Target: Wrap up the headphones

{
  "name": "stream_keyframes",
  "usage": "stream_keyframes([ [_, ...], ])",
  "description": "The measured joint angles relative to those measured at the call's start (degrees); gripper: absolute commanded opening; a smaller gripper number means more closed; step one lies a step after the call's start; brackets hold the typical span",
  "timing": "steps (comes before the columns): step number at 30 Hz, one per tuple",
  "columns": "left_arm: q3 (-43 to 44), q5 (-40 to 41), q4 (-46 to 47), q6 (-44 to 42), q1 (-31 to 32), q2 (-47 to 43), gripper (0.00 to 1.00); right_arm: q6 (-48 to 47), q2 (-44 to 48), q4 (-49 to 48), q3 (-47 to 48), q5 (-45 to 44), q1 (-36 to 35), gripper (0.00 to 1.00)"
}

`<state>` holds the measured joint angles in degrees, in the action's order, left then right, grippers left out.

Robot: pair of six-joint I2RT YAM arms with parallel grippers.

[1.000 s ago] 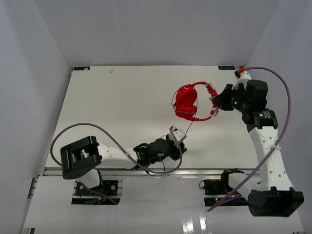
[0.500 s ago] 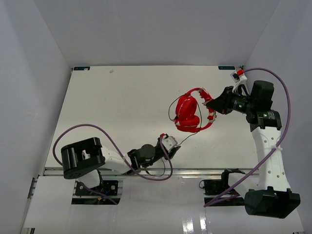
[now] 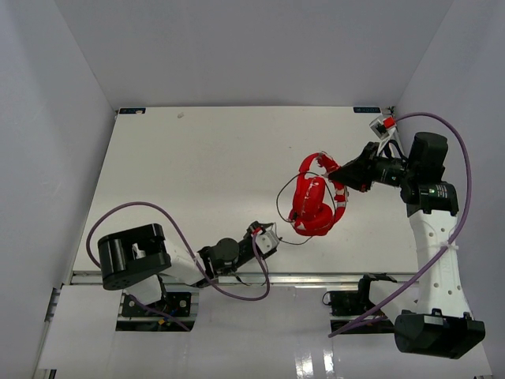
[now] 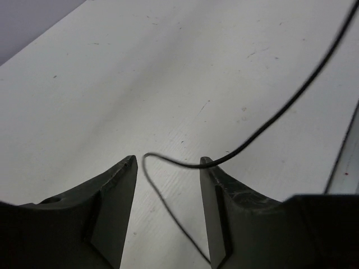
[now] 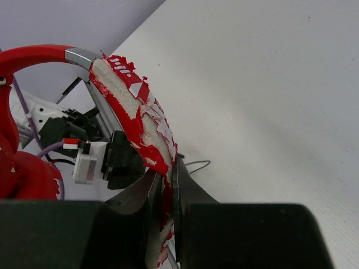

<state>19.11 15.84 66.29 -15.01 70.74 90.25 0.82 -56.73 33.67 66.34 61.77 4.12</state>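
The red headphones (image 3: 314, 207) hang above the table's right middle, held by the headband. My right gripper (image 3: 341, 170) is shut on the headband's worn, peeling padding (image 5: 137, 120), as the right wrist view shows, with its jaws (image 5: 168, 171) pressed on it. One ear cup (image 5: 25, 174) shows at the left of that view. The thin black cord (image 3: 278, 197) loops off the cups and trails down to my left gripper (image 3: 267, 238). In the left wrist view the left gripper (image 4: 168, 159) is open low over the table, and the cord (image 4: 263, 126) crosses between its fingertips, unclamped.
The white table (image 3: 189, 174) has grey walls on three sides. Purple robot cables (image 3: 158, 207) arc over the left arm and beside the right arm (image 3: 461, 181). A metal rail (image 3: 331, 276) runs along the near edge, close to my left gripper.
My right gripper has carried the headphones nearer and tilted them more upright. My left gripper has drawn back to the left, towards the near edge, along the cord.
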Motion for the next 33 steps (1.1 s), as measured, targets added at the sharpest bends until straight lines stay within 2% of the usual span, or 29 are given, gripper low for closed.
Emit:
stream_keyframes([
  [3, 0.0, -0.1, 0.64, -0.13, -1.52, 1.04, 0.34, -0.01, 0.41, 0.0, -0.01, 2.04, 0.0, 0.08],
  [5, 0.01, -0.34, 1.09, -0.07, -2.53, 1.6, 0.3, -0.11, 0.68, 0.02, 0.0, 3.07, 0.0, 0.08],
  [7, 0.06, -0.84, 1.82, 0.13, -3.44, 2.17, 0.33, -0.51, 1.02, 0.14, 0.0, 3.68, 0.0, 0.08],
  [10, 0.13, -2.66, 2.25, 0.65, -4.2, 3.22, 0.61, -1.3, 1.57, 0.63, 0.0, 4.03, 0.0, 0.08],
  [13, 0.06, -6.44, 2.47, 1.94, -4.28, 3.66, 0.65, -1.74, 1.83, 1.62, 0.39, 3.31, 0.0, 0.08],
  [20, -4.73, -18.76, 3.65, 3.45, -4.29, 0.87, 0.67, -3.67, 1.53, 3.22, 1.79, 1.37, 0.0, 0.08],
  [23, -3.79, -22.46, 2.29, 2.57, -4.26, 0.96, 0.67, -4.07, 0.93, 3.6, 1.8, 1.38, 0.0, 0.08],
  [33, 11.85, -27.87, 3.52, 1.66, -4.26, 15.91, 0.63, -4.06, 0.65, 4.04, 2.15, 1.86, 0.02, 0.08],
])
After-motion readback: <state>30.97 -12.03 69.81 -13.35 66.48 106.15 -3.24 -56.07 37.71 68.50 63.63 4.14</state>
